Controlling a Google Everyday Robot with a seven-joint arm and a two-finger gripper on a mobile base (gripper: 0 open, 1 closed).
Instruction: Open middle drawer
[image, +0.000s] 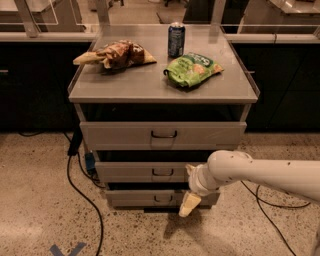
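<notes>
The robot's gripper (190, 203) is hanging low before the bottom drawer (135, 198); it is wide open. The middle drawer (125, 171) is sitting just above, its handle (162, 172) lying up and left of the gripper.

I see dim, warm light falling from above. The cabinet top (150, 85) catches most of it, with a soft sheen behind the can (176, 39). Under that top's overhang the recesses go black. The gripper (190, 204), low before the cabinet's front, is pale-lit and drops a shadow on the floor (40, 200) beneath it.
</notes>
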